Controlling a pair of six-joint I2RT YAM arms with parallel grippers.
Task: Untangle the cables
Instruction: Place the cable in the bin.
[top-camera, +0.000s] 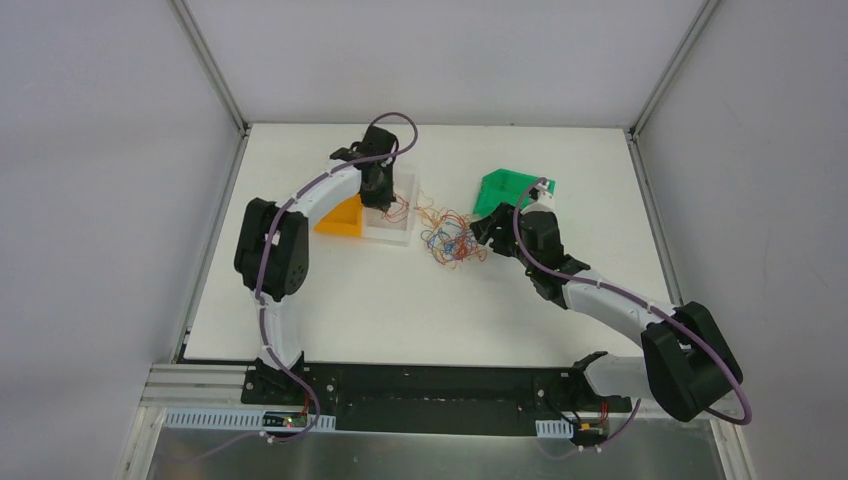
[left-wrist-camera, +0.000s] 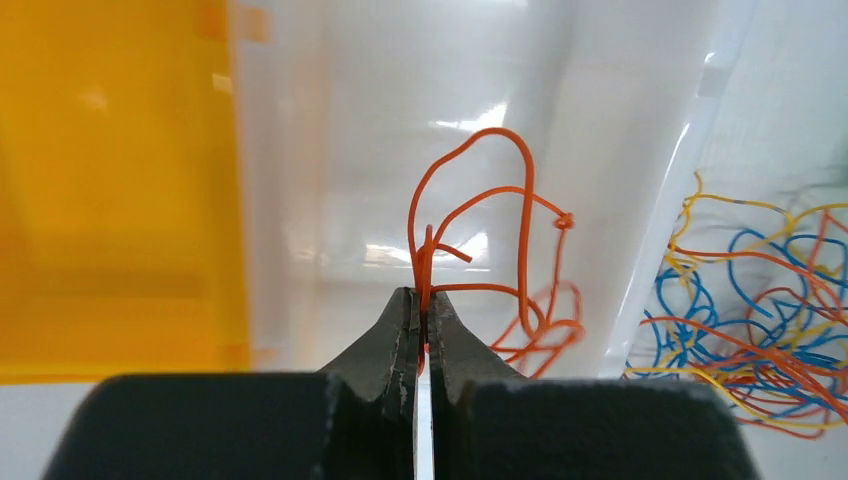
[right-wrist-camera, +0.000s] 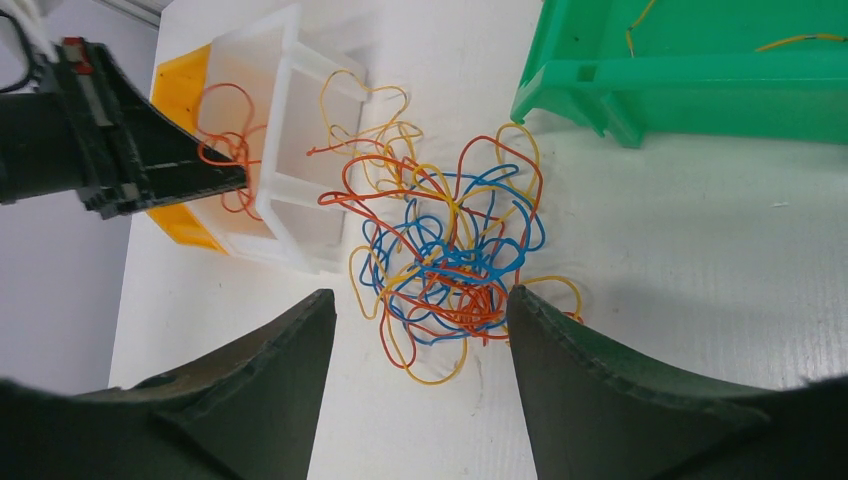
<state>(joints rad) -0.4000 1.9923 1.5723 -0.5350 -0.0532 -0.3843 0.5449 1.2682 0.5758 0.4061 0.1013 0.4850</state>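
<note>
Thin curly cables (right-wrist-camera: 450, 262) in orange, blue and yellow lie bunched on the white table (top-camera: 400, 310), between a translucent white plastic bin (right-wrist-camera: 287, 150) and a green plastic bin (right-wrist-camera: 700, 82). The left gripper (left-wrist-camera: 422, 300) is pinched tight on one orange strand (left-wrist-camera: 526, 200) over the white bin. The right gripper (right-wrist-camera: 420, 295) has its jaws wide, flanking the clump.

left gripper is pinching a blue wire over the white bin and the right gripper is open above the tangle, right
Not quite: the wire pinched in the left gripper is orange, not blue, as the left wrist view shows. The rest holds: it is over the white bin, and the right gripper is open above the tangle.
</note>
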